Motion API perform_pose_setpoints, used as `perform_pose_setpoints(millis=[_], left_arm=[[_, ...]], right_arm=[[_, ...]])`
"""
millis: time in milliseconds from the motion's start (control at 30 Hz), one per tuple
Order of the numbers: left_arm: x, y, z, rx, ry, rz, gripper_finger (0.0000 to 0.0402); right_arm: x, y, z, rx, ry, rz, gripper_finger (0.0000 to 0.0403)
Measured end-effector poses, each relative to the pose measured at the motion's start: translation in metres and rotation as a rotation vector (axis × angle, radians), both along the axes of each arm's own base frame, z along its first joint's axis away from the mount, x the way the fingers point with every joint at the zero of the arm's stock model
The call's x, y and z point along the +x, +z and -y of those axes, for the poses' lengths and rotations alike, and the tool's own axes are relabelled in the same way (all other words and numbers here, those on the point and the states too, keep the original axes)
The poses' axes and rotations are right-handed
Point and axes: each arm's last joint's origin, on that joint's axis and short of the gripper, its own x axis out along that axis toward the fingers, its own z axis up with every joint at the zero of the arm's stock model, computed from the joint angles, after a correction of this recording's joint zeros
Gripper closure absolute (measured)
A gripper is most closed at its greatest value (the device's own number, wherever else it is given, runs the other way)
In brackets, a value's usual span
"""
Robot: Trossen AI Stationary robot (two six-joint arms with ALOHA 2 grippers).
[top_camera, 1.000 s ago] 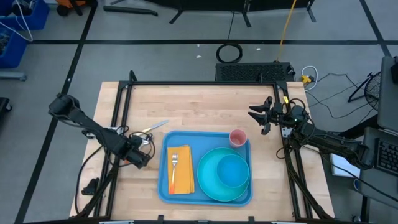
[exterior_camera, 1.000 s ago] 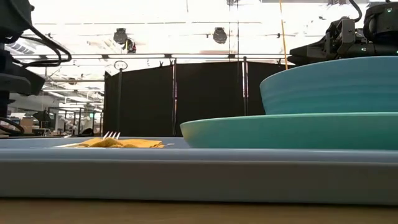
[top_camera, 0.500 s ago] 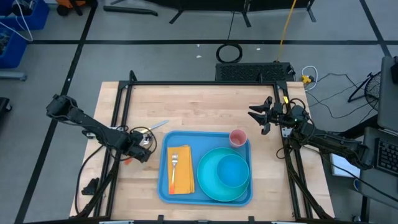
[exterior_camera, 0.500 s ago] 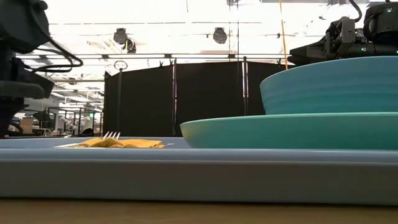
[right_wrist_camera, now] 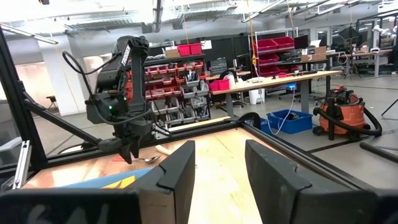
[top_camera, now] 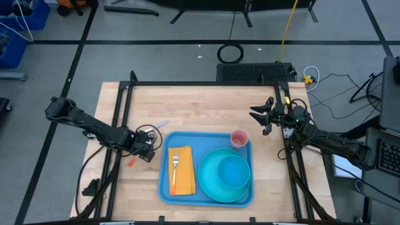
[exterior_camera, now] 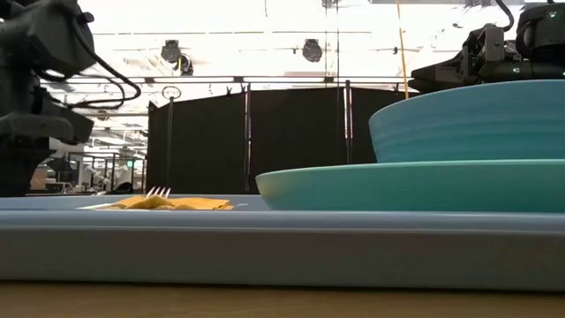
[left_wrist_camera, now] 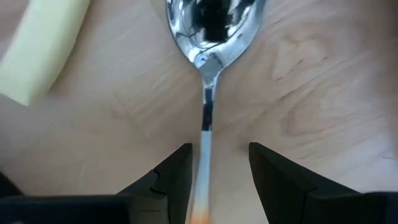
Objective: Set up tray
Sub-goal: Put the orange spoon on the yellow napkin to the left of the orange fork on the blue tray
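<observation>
The blue tray (top_camera: 164, 187) lies on the wooden table and holds a yellow napkin (top_camera: 183, 178) with a fork (top_camera: 175, 164), a teal plate (top_camera: 209, 184) with a teal bowl (top_camera: 232, 170), and a pink cup (top_camera: 239, 138). A metal spoon (left_wrist_camera: 214, 28) with an orange handle end (top_camera: 133, 161) lies flat on the table left of the tray. My left gripper (left_wrist_camera: 219, 149) is low over it and open, one finger on either side of the handle (left_wrist_camera: 205, 134), with a gap on both sides. My right gripper (top_camera: 262, 119) is open and empty at the table's far right.
A knife with a pale handle (top_camera: 159, 126) lies beside the spoon's bowl, toward the far edge; its handle also shows in the left wrist view (left_wrist_camera: 40, 50). Black frame rails (top_camera: 119, 119) run along the table's left, far and right sides.
My left gripper has moved a short way toward the table's right edge and now stands over the spoon's handle. My right arm has kept still.
</observation>
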Motion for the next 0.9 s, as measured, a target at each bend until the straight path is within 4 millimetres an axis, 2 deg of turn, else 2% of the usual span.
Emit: perform_pose_setpoints(millis=[167,333,400,500,533,700,800,900], left_arm=[[-0.005,-0.013,-0.004,-0.041,0.024,0.015,0.0238],[-0.003,-0.011,-0.006,-0.035,0.046,0.009,0.0248],[-0.003,-0.010,-0.007,-0.036,0.048,0.013,0.0277],[-0.004,-0.010,-0.008,-0.040,0.064,0.004,0.0361],[-0.004,-0.010,-0.008,-0.040,0.072,0.002,0.0378],[-0.004,-0.009,-0.008,-0.041,0.109,0.008,0.0392],[0.003,-0.002,-0.005,-0.043,0.113,0.060,0.0392],[0.020,0.021,0.001,-0.047,0.104,0.214,0.0392]], right_arm=[[0.000,0.000,0.000,0.000,0.000,0.000,0.0273],[0.000,0.000,0.000,0.000,0.000,0.000,0.0273],[0.000,0.000,0.000,0.000,0.000,0.001,0.0273],[0.000,0.000,0.000,0.000,0.000,0.000,0.0273],[0.000,0.000,0.000,0.000,0.000,0.000,0.0273],[0.000,0.000,0.000,0.000,0.000,0.000,0.0273],[0.000,0.000,0.000,0.000,0.000,0.000,0.0273],[0.000,0.000,0.000,0.000,0.000,0.000,0.0273]])
